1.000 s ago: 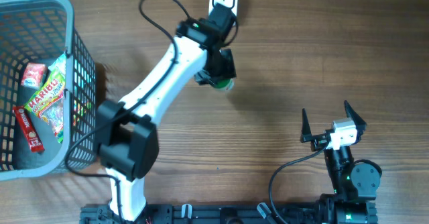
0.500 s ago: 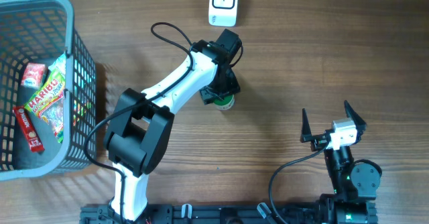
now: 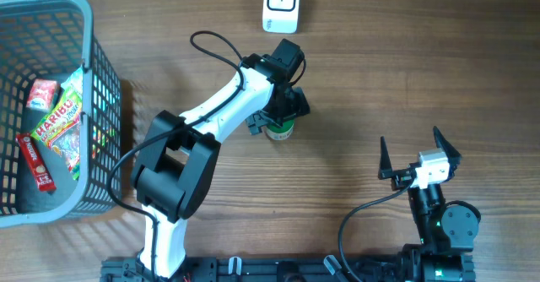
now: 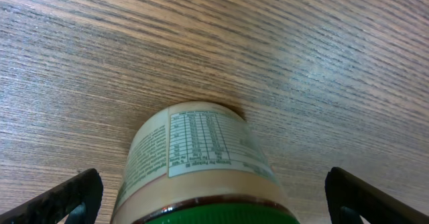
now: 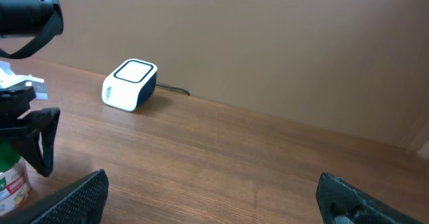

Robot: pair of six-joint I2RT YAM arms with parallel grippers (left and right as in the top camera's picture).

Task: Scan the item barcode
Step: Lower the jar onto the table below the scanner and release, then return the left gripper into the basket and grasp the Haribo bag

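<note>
1. The left gripper (image 3: 278,116) points down at the table, and its two black fingers (image 4: 70,196) are spread wide apart.
2. A small round jar with a green lid and a cream paper label (image 4: 201,153) sits right between those fingers.
3. In the left wrist view there is a gap on each side of the jar, so the fingers do not squeeze it.
4. The jar stands upright on the brown wooden table (image 3: 405,54), with its green lid on top.
5. The label has tiny print in a box on it, and it is too small to read.
6. A white box-shaped scanner with dark sides (image 3: 281,5) sits at the far edge of the table. It is a little way beyond the jar and not touching it.
7. A black cable loops over the white left arm (image 3: 224,105).
8. Far off on the left side is a grey plastic basket with a grid wall (image 3: 51,8).
9. A bright Haribo sweets bag (image 3: 59,134) and some red packs lie inside the basket.
10. The right gripper (image 3: 411,140) stays near the front of the table, well apart from the jar.
11. Its fingers are wide apart too, and nothing is between them.
</note>
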